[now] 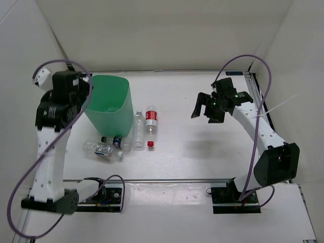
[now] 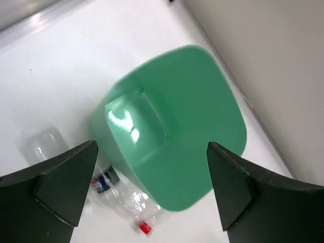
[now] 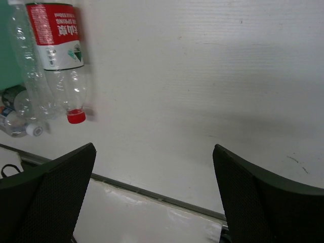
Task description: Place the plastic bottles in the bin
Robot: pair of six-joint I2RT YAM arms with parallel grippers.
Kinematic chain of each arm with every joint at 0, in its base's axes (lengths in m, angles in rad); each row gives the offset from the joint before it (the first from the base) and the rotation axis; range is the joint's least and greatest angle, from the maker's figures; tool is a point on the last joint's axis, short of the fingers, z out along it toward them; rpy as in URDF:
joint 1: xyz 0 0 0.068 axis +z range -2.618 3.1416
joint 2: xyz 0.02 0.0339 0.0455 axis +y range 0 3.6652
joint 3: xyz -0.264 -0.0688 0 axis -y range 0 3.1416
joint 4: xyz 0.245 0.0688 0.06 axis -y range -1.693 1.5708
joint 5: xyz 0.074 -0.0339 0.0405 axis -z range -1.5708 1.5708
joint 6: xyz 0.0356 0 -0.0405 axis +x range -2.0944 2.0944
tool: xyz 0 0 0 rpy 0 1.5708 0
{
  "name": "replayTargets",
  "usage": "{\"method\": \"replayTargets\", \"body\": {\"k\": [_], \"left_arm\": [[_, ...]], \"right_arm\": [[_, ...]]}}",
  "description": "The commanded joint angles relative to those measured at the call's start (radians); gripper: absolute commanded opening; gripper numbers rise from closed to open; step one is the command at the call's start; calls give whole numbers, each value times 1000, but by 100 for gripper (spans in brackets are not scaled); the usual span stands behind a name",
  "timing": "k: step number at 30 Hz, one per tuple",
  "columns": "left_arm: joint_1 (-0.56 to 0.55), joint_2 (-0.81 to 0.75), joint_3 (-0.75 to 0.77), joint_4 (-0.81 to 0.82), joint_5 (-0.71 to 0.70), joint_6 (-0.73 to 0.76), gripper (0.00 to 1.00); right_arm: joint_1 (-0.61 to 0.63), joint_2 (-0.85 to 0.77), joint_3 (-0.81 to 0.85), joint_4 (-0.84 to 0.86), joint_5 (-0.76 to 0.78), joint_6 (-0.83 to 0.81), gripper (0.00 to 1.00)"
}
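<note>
All four plastic bottles (image 1: pixel 138 130) lie on the surface beside the bin (image 1: pixel 110 112), none inside. The left fingers (image 2: pixel 61 187) over the bin and the right fingers (image 3: pixel 50 192), well right, are both apart and empty. The likely next move is for the right arm to reach left for the red-labelled bottle (image 1: pixel 151 120).

White table (image 1: pixel 202 152), plain white walls (image 1: pixel 167 35), metal rail (image 1: pixel 172 180) along near edge

The bin (image 2: pixel 202 131) is smooth, glossy green plastic; the red-labelled bottle (image 3: pixel 56 55) is clear, shiny plastic; the table (image 1: pixel 202 147) looks matt white.
</note>
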Motion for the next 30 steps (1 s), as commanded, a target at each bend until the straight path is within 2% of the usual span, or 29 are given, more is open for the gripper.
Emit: {"method": "replayTargets", "body": {"k": [1,3,4,6,8,12,16,19,30], "left_arm": [[-17,-229,-195,184,-149,160,100],[-17,-317,-289,317,-115,279,100],[-17,-393,-367,348,-65,310,100],[-17,-457,-433,396,-14,363,100],[-17,-507,-486,376,20,354,100],[-17,-498,-460,232,89,352,100],[-17,-532,-476,171,98,363,100],[-17,-576,-501,180,98,363,100],[-17,-639,-510,34,89,320,100]], "right_arm": [[-33,-52,41,31,-29,32,100],[-51,-39,53,65,-118,45,100],[-51,-26,53,86,-188,59,100],[-36,8,44,156,-231,78,100],[-2,54,44,192,-286,108,100],[67,279,185,192,-334,110,100],[163,544,460,153,-365,67,100],[197,646,567,128,-386,67,100],[322,890,651,114,-408,46,99]]}}
